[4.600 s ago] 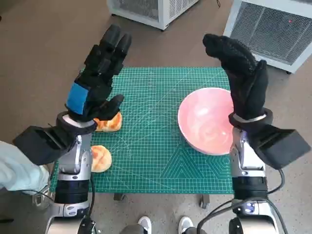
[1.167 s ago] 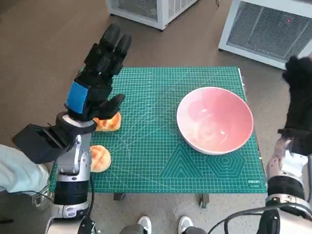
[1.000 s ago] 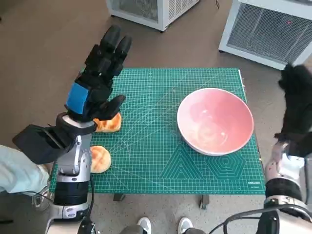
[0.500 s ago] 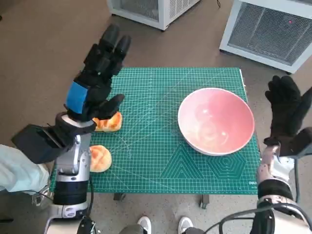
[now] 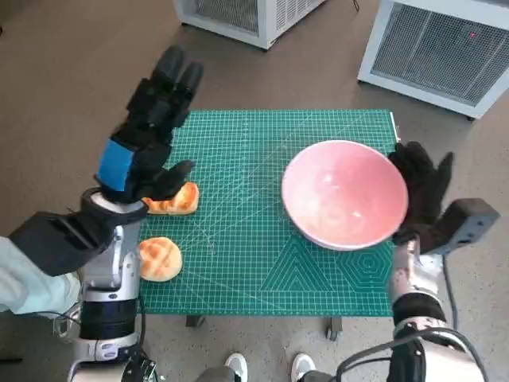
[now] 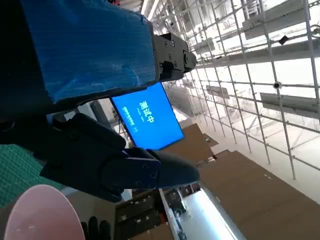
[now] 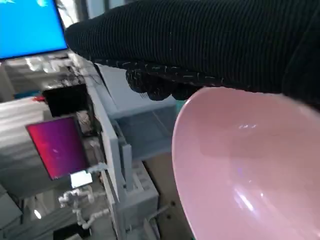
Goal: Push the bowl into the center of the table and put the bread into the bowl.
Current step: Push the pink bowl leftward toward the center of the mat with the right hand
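Nearest item: round bread roll (image 5: 161,259), on the green cutting mat (image 5: 254,263) near the worktop's front edge, below the left forearm, well short of the left hand and touching nothing.

Second bread piece (image 5: 176,199), golden and flatter, on the mat just under the left hand's thumb; whether they touch cannot be told.

Left hand (image 5: 147,131): black, blue tape across its back, raised above the mat's left part, fingers stretched apart and pointing away from the robot, holding nothing.

Pink bowl (image 5: 344,193): upright on the right part of the mat, empty inside, far across the mat from the left hand. Its outer side lies against the right hand. It also shows in the left wrist view (image 6: 42,212) and fills much of the right wrist view (image 7: 250,165).

Right hand (image 5: 421,191): black knitted glove, fingers spread, flat against the bowl's right rim, grasping nothing.

Farthest: two white grilled cabinets on the floor beyond the worktop, one behind the left hand (image 5: 246,16), one behind the right (image 5: 437,48).
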`<state>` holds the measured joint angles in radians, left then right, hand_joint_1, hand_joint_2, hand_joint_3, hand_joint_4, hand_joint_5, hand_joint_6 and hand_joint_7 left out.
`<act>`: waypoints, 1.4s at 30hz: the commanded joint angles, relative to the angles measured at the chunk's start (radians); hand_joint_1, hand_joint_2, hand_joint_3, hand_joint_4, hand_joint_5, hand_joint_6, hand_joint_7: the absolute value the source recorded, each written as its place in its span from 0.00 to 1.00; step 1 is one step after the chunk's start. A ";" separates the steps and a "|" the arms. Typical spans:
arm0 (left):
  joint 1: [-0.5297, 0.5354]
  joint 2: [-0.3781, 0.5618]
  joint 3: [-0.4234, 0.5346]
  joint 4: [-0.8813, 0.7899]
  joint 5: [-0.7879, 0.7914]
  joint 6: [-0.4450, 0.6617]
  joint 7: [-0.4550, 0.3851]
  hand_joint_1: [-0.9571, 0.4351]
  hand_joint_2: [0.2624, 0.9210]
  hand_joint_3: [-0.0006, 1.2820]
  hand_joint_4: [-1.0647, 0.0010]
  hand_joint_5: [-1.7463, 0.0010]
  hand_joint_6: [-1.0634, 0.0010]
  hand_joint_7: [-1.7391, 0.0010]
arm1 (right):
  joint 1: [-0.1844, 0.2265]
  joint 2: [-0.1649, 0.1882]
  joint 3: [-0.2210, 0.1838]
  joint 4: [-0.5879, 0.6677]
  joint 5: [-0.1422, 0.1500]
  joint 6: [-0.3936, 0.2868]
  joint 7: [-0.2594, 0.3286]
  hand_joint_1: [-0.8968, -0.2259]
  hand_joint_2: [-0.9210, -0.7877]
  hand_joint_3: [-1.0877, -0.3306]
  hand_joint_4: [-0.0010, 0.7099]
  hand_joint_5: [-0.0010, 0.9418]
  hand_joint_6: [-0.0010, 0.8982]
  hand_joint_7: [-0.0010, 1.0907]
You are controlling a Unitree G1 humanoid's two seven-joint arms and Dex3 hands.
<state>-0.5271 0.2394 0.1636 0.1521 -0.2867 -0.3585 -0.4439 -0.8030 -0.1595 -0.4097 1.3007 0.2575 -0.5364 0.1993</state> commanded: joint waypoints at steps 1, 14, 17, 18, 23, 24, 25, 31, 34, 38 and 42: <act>0.026 0.014 0.012 -0.033 -0.007 -0.006 0.001 0.16 1.00 0.26 0.87 1.00 0.85 0.97 | -0.014 0.037 0.004 0.016 -0.013 0.038 -0.014 0.37 0.00 0.23 0.33 0.00 0.23 0.24; 0.092 0.040 0.030 -0.119 0.000 0.020 0.030 0.17 1.00 0.25 0.87 1.00 0.86 0.98 | -0.073 0.104 -0.007 0.017 -0.005 0.076 0.009 0.39 0.00 0.23 0.33 0.00 0.25 0.23; 0.110 0.044 0.035 -0.148 -0.009 0.042 0.039 0.17 1.00 0.25 0.87 1.00 0.86 0.98 | -0.085 0.117 -0.008 0.017 -0.005 0.084 0.012 0.40 0.00 0.25 0.33 0.00 0.25 0.23; 0.115 0.045 0.036 -0.156 -0.011 0.048 0.041 0.17 1.00 0.25 0.87 1.00 0.86 0.98 | -0.088 0.121 -0.008 0.017 -0.005 0.085 0.014 0.40 0.00 0.25 0.33 0.00 0.25 0.23; 0.140 0.050 0.049 -0.191 -0.016 0.073 0.052 0.17 1.00 0.25 0.88 1.00 0.85 0.98 | -0.102 0.138 0.001 0.020 -0.018 0.092 0.010 0.41 0.00 0.25 0.33 0.00 0.24 0.22; 0.145 0.051 0.052 -0.197 -0.014 0.075 0.056 0.17 1.00 0.25 0.88 1.00 0.85 0.98 | -0.104 0.141 0.004 0.021 -0.022 0.094 0.009 0.41 0.00 0.24 0.33 0.00 0.24 0.22; 0.149 0.051 0.053 -0.202 -0.012 0.077 0.059 0.17 1.00 0.25 0.88 1.00 0.85 0.98 | -0.105 0.142 0.006 0.022 -0.024 0.096 0.008 0.41 0.00 0.24 0.33 0.00 0.24 0.22; 0.164 0.049 0.059 -0.228 -0.005 0.089 0.076 0.17 1.00 0.25 0.88 1.00 0.84 0.98 | -0.111 0.151 0.007 0.025 -0.034 0.111 0.013 0.41 0.00 0.22 0.32 0.00 0.24 0.21; 0.170 0.046 0.059 -0.240 -0.005 0.098 0.086 0.17 1.00 0.25 0.88 1.00 0.85 0.98 | -0.117 0.158 0.007 0.026 -0.036 0.118 0.015 0.41 0.00 0.22 0.32 0.00 0.24 0.21; 0.177 0.044 0.056 -0.251 -0.004 0.106 0.095 0.17 1.00 0.25 0.88 1.00 0.85 0.98 | -0.120 0.156 0.010 0.025 -0.040 0.122 0.013 0.40 0.00 0.24 0.32 0.00 0.24 0.21; 0.180 0.042 0.053 -0.251 0.002 0.105 0.100 0.18 1.00 0.25 0.88 1.00 0.85 0.98 | -0.124 0.144 0.014 0.023 -0.046 0.124 0.012 0.41 0.00 0.24 0.32 0.00 0.24 0.20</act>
<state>-0.3614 0.2779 0.2148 -0.0855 -0.2885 -0.2575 -0.3516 -0.9275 -0.0094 -0.4011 1.3087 0.2265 -0.4308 0.2106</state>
